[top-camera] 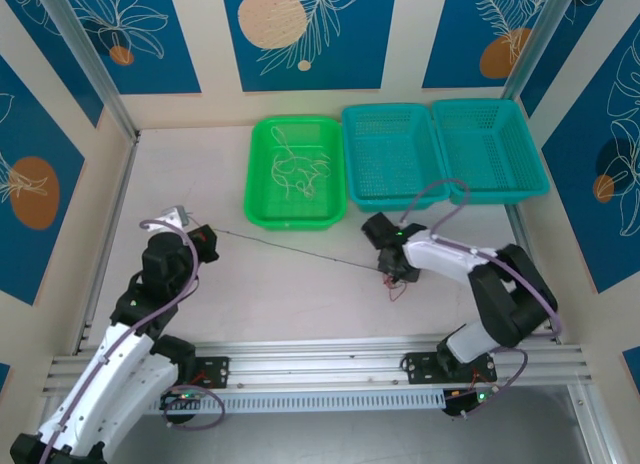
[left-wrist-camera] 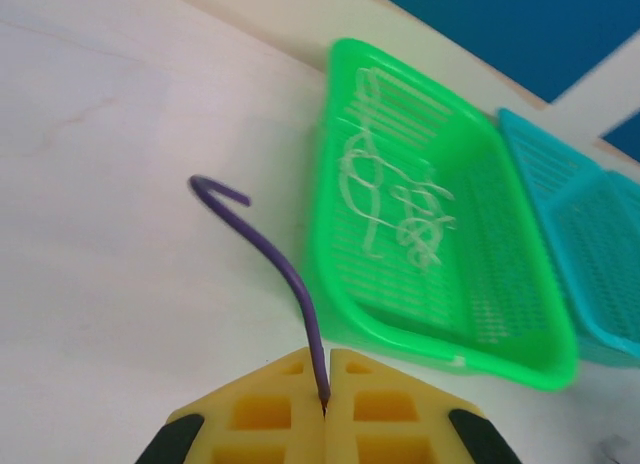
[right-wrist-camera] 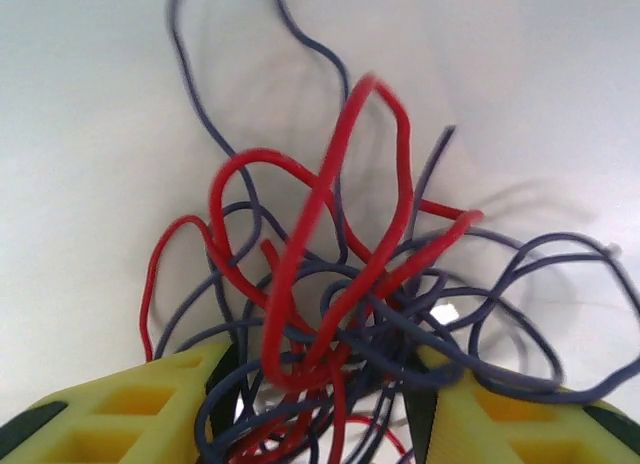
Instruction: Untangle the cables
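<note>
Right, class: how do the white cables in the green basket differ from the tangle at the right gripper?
The white cables are pale, lying loose in the green basket; the tangle is red and dark, not yet gripped, between the right gripper's fingers. Both are thin, looped wires.

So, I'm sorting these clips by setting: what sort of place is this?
Probably a lab robot cell, not a home: two robot arms bolted to an aluminium rail at a white table, patterned blue panels walling it in, and plastic baskets, one holding loose cables.
</note>
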Motion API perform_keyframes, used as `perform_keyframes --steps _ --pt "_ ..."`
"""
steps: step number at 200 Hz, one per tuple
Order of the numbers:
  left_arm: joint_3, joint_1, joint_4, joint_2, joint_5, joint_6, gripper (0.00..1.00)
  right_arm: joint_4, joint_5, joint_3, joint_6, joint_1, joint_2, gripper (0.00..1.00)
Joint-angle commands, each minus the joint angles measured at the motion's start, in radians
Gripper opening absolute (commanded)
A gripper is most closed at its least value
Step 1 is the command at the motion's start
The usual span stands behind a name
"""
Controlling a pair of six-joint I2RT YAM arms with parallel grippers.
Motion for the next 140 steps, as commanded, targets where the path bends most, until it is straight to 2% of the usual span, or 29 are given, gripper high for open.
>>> perform_keyframes --steps 1,18,31,62,74,86,100,120,140 --pt "0.035 0.089 -0.117 -0.018 -0.047 0.014 0.00 0.040 -0.046 -0.096 0.026 -0.137 -0.149 0.48" --pt "0.007 0.145 -0.113 -0.029 0.028 -0.026 0.00 0.078 -0.092 -0.141 -0.007 -0.234 -0.241 0.47" --pt "-0.021 0.155 -0.081 -0.029 0.089 -0.040 0.00 0.102 -0.132 -0.152 -0.052 -0.274 -0.276 0.44" --pt "-0.179 0.146 0.171 -0.013 0.345 -0.110 0.00 0.186 -0.295 -0.142 -0.152 -0.268 -0.273 0.19" --pt "-0.218 0.128 0.190 -0.003 0.369 -0.114 0.12 0.205 -0.338 -0.136 -0.152 -0.256 -0.261 0.11" --pt "-0.230 0.110 0.165 -0.014 0.361 -0.087 0.31 0.210 -0.351 -0.125 -0.152 -0.246 -0.254 0.07" --pt "-0.229 0.100 0.122 -0.061 0.332 -0.054 0.43 0.208 -0.365 -0.110 -0.164 -0.239 -0.253 0.06" --pt "-0.212 0.097 0.117 -0.133 0.307 -0.003 0.56 0.205 -0.398 -0.084 -0.192 -0.228 -0.251 0.05" --pt "-0.175 0.078 0.168 -0.126 0.345 0.071 0.58 0.192 -0.416 -0.059 -0.200 -0.217 -0.245 0.05"
